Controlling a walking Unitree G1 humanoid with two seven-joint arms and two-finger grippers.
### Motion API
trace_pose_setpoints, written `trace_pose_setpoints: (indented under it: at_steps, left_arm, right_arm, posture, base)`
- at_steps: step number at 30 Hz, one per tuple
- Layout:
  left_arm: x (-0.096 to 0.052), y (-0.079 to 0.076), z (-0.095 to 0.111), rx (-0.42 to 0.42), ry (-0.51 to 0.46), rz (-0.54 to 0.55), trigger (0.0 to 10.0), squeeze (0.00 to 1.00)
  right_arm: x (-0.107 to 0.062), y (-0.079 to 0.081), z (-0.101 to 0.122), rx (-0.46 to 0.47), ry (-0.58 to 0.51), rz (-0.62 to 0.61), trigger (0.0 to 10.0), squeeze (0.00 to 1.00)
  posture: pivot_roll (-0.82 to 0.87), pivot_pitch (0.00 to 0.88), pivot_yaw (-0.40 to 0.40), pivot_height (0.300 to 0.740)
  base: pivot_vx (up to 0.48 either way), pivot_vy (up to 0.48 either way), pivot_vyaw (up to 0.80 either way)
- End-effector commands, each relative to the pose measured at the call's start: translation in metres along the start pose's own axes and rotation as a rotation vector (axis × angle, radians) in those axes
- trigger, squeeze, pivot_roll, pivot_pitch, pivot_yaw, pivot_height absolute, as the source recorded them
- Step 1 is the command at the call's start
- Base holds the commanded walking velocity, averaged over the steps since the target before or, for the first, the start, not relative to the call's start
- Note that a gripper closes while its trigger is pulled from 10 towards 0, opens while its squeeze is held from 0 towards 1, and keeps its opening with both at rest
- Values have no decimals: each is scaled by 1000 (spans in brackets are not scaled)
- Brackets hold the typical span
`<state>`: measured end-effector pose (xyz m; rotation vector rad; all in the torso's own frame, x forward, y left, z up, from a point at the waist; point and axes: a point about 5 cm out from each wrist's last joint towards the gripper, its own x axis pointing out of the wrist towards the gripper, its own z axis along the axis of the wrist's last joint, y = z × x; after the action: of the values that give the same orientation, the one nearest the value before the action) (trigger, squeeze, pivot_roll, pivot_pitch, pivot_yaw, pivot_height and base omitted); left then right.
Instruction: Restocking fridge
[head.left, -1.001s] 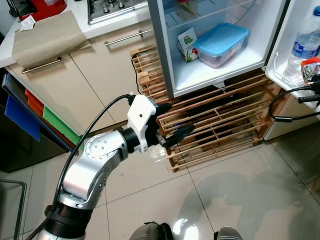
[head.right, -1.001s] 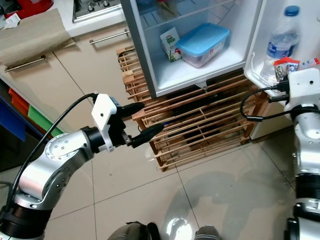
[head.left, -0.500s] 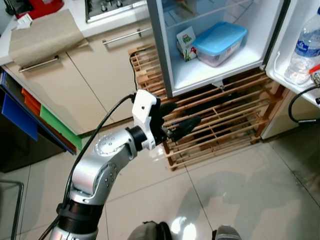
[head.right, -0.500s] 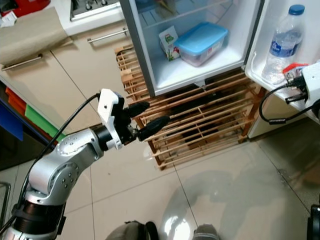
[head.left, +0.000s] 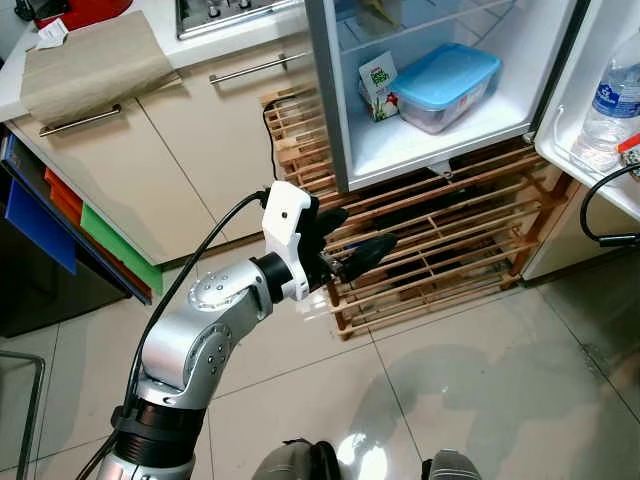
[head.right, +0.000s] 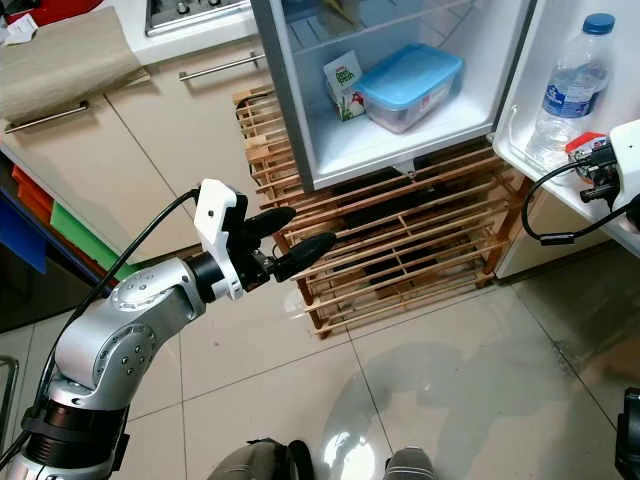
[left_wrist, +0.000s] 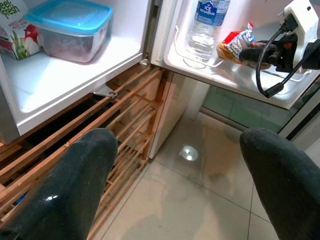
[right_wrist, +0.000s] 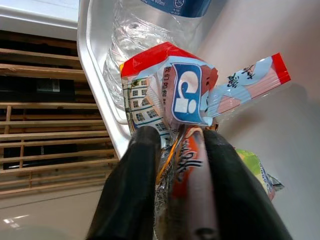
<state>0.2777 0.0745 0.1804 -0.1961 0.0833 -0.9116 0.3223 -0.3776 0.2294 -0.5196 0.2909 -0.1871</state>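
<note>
Right now right end effector (right_wrist: 175, 150) grips snack packet (right_wrist: 172, 95) at door shelf (right_wrist: 95, 75) edge beside water bottle (right_wrist: 135, 30). Lower past rim, release gently. Left end effector (head.left: 345, 245) open, idle.

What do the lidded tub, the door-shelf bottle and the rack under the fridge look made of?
Tub: clear plastic, with a matte opaque blue lid.
Bottle: thin clear plastic; see-through ribbed walls, blue cap.
Rack: light unfinished-looking wood; pale slats, probably pine.
</note>
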Motion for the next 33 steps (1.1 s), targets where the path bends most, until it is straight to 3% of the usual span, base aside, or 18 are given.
trace_pose_setpoints:
  at_steps: [1,9,14,19,23,27,28,30,31,33]
  left_arm:
    - [-4,3,5,16,-7,15,10000,0]
    - [-3,4,5,17,-14,19,10000,0]
    - [-1,4,5,21,-20,17,10000,0]
    - [2,5,7,26,-32,15,10000,0]
    - [2,6,7,31,-41,22,10000,0]
    - [2,7,7,31,-53,31,10000,0]
    - [2,7,7,31,-53,31,10000,0]
    - [2,6,5,54,-58,29,10000,0]
    - [2,6,5,54,-58,29,10000,0]
    - [3,5,4,85,-60,37,10000,0]
  right_arm:
    - [0,-1,1,20,9,8,10000,1000]
    - [-11,-2,29,0,-90,-1,10000,1000]
    - [-15,-6,34,-11,-108,-19,10000,1000]
    - [-23,-10,41,-59,-146,-58,10000,1000]
    - [-34,-3,55,-126,-231,-115,10000,1000]
    - [-50,30,67,-165,-368,-134,10000,1000]
    - [-50,30,67,-165,-368,-134,10000,1000]
    - [-64,57,75,-189,-487,-180,10000,1000]
    - [-64,57,75,-189,-487,-180,10000,1000]
    - [-78,83,78,-190,-592,-171,10000,1000]
  posture:
    - [-138,133,167,740]
    - [-161,107,160,740]
    - [-174,92,156,740]
    - [-184,75,147,740]
    - [-192,65,136,740]
    - [-213,58,122,740]
    - [-213,58,122,740]
    - [-220,55,114,740]
    - [-220,55,114,740]
    - [-227,53,113,740]
  base:
    - [0,0,0]
    - [0,0,0]
    - [0,0,0]
    - [0,0,0]
    - [0,0,0]
    - [0,0,0]
    - [0,0,0]
    - [0,0,0]
    - [0,0,0]
    - [0,0,0]
